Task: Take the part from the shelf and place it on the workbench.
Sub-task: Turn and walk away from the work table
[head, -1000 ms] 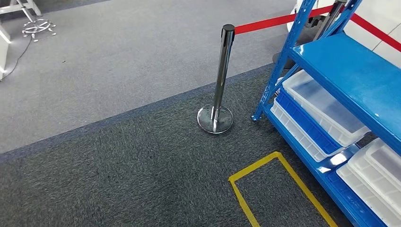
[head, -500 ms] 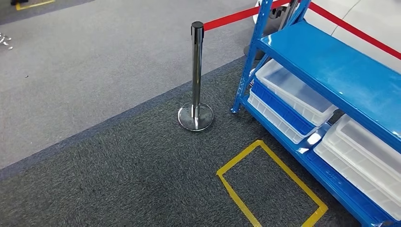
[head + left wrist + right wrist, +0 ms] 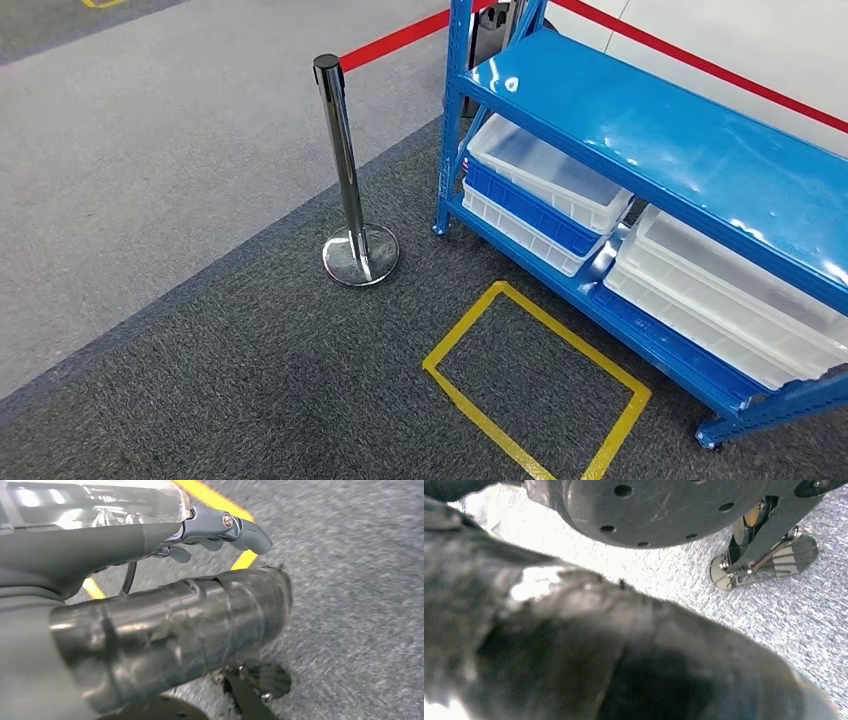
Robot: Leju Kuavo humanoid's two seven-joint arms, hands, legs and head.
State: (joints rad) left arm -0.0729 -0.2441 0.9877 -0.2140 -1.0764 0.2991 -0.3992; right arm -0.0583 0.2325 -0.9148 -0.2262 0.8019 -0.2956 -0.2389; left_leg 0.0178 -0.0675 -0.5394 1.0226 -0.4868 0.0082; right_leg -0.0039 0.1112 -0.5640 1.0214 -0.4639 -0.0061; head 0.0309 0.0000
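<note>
- The blue shelf fills the right of the head view, its glossy top board bare, and more of its length shows than half a second ago because the camera has swung right, not because anything moved.
- On its lower level, clear plastic bins are stacked over a blue bin, with a second stack of clear bins beside them; the part itself cannot be made out.
- A chrome stanchion carrying red belt stands on the dark carpet just left of the shelf's corner post.
- A yellow tape rectangle marks the carpet in front of the shelf.
- Left hand, seen from its wrist, hangs over carpet with fingers loosely extended, holding nothing.
- Right hand is a dark blur at its wrist camera; its state cannot be told.
</note>
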